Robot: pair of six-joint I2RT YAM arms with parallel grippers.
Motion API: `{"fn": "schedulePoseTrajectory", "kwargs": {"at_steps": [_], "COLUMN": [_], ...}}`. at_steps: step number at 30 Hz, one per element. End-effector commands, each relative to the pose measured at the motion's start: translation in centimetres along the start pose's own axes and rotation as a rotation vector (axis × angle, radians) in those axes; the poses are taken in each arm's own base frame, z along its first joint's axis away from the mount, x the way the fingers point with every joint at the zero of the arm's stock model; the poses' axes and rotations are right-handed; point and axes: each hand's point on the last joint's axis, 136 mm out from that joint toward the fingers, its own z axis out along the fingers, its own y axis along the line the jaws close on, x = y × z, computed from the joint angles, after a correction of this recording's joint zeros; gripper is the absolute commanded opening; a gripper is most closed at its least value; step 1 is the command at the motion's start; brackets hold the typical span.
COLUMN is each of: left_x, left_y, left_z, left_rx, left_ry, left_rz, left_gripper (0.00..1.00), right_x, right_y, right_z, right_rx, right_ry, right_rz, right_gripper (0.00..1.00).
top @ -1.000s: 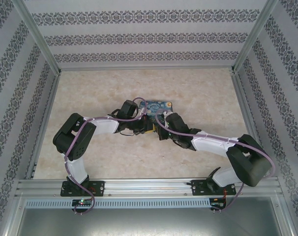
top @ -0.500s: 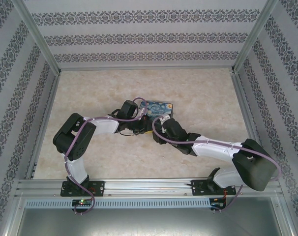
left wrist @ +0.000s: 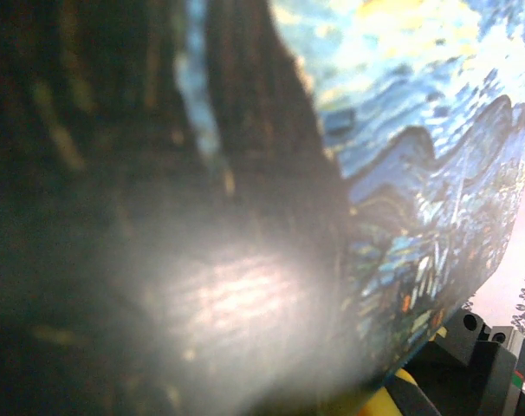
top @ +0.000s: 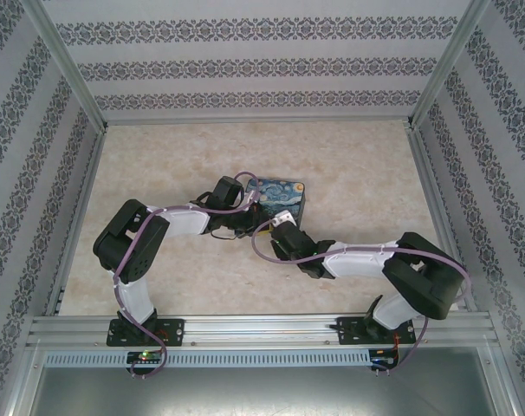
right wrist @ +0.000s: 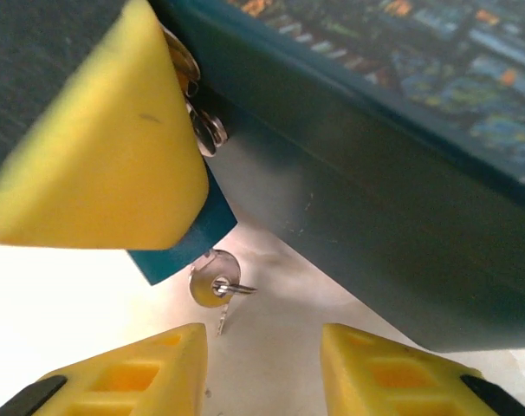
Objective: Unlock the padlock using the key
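Key (right wrist: 219,287) sits in padlock (right wrist: 183,245) clamped by left end effector (top: 245,227), right end effector (right wrist: 262,364) fingers apart

Top view evenly bright, left wrist dark and blurred, hazy glare patch

Enclosed work cell, seen from above. Pale beige marbled tabletop (top: 158,165) bounded on three sides by white wall panels with grey ornamental bands (top: 254,65); silver aluminium corner posts (top: 68,65); slotted aluminium rail (top: 262,328) along the near edge; even, diffuse light.
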Motion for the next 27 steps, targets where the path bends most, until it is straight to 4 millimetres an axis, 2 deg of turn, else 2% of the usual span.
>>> {"fn": "schedulePoseTrajectory", "kwargs": {"at_steps": [1, 8, 17, 27], "left_x": [2.1, 2.3, 2.4, 2.7], "left_y": [1.7, 1.9, 1.9, 2.0], "left_z": [0.4, 0.4, 0.4, 0.3], "left_rx": [-0.052, -0.056, -0.052, -0.052], "left_ry": [0.084, 0.087, 0.093, 0.101], "left_rz": [-0.097, -0.099, -0.100, -0.099], "left_gripper": [0.00, 0.00, 0.00, 0.00], "right_x": [-2.0, -2.3, -3.2, -4.3], "right_y": [0.1, 0.4, 0.0, -0.3], "right_z": [0.3, 1.1, 1.6, 2.0], "right_rx": [0.053, 0.098, 0.145, 0.099], "right_ry": [-0.060, -0.074, -0.098, -0.098], "right_rz": [-0.017, -0.031, -0.017, 0.035], "right_gripper": [0.38, 0.35, 0.26, 0.09]}}
